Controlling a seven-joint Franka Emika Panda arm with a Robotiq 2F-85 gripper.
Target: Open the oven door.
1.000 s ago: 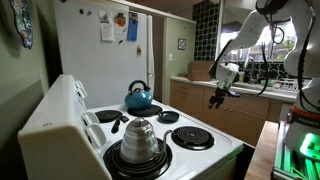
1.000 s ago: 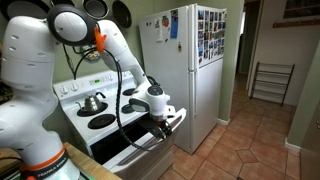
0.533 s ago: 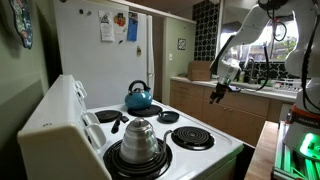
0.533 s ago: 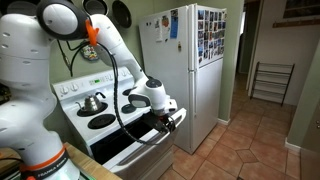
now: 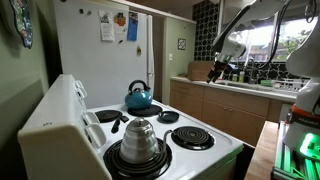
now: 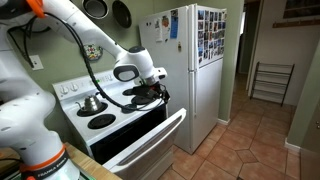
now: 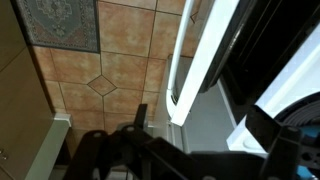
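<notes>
The white range [image 6: 75, 88] has its oven door [image 6: 150, 150] ajar, tilted outward from the top, with the dark oven gap behind it. In the wrist view the door's white top edge [image 7: 192, 55] lies below me over the tiled floor. My gripper [image 6: 156, 93] hangs above the range's front edge, clear of the door, and also shows in an exterior view [image 5: 218, 68]. Its dark fingers [image 7: 200, 125] are spread apart with nothing between them.
A teal kettle [image 5: 139, 97] sits on a back burner and a steel pot [image 5: 138, 140] on a front one. The tall white fridge [image 6: 190, 70] stands beside the range. Wooden cabinets [image 5: 215, 110] face it across the tiled floor [image 6: 250, 140].
My gripper left the door's top edge and rose up and back over the stovetop. The oven door still hangs out, tilted open.
</notes>
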